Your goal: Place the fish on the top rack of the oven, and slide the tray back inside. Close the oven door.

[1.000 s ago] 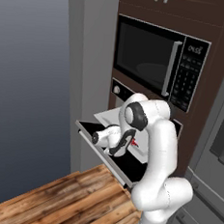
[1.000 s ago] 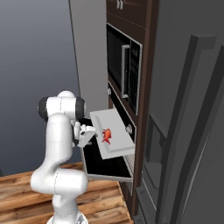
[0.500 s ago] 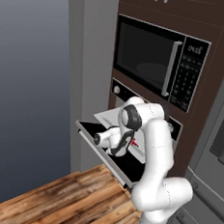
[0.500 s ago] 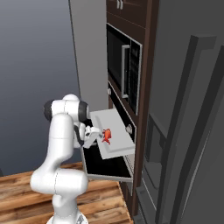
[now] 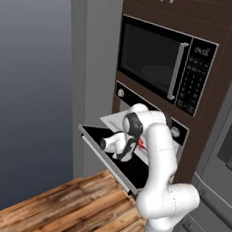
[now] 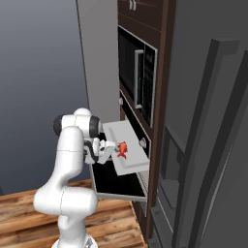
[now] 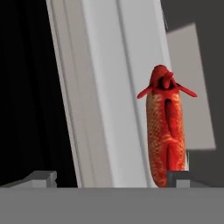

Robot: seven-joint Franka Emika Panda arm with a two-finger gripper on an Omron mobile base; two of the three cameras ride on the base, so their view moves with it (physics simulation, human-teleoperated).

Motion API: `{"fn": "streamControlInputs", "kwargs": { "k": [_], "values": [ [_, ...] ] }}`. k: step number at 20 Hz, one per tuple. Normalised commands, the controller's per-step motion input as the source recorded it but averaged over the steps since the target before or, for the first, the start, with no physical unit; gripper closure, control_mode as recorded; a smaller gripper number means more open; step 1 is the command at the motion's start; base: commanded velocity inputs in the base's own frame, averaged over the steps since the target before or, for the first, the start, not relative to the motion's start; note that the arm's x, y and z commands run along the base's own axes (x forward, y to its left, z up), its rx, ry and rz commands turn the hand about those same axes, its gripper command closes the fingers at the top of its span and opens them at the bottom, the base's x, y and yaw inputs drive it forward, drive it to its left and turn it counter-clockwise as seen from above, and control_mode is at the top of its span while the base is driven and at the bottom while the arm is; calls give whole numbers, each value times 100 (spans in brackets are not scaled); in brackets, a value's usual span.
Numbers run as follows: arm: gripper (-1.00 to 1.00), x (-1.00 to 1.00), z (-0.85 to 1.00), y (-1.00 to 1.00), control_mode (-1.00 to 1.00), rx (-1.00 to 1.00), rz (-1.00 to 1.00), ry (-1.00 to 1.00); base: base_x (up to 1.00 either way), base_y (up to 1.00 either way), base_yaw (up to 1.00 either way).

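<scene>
1. The small red-orange fish with a forked tail (image 6: 121, 149) is lying on the flat pale grey rectangular tray (image 6: 127, 162), near the middle of it. So the first part of the task looks done.
2. In the hand view the fish (image 7: 165, 135) is lying lengthwise along the line of sight, one end flaring upward in the picture and the other sitting just by one grey fingertip (image 7: 177, 177). I cannot tell from these pictures which end is the head.
3. From the right base view, its long axis is running roughly along the width of the tray, parallel to the oven front.
4. The tray is sticking out of the built-in black-fronted oven with round silver knobs (image 5: 121, 93), so sliding it back in is still outstanding.
5. The wide black oven door (image 5: 115, 157) is hanging open and level below the tray; closing it is also left.
6. The white arm's two-finger gripper (image 6: 109, 150) is pushing against the tray's outer edge, jaws spread wide and grasping nothing.
7. Judging by this, the next step is likely to keep pushing the tray inward.
</scene>
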Motion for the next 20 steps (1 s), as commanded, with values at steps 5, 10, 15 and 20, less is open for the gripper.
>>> {"fn": "streamControlInputs", "kwargs": {
  "k": [5,10,15,20],
  "values": [
    [-100,24,-3,-39,-100,0,0,-2,0,0,0],
    [-100,30,0,-55,-100,0,0,-3,0,0,0],
    [-100,28,0,-67,-100,0,0,-3,0,0,0],
    [-100,18,0,-54,-100,0,0,-2,0,0,0]
  ]
}}
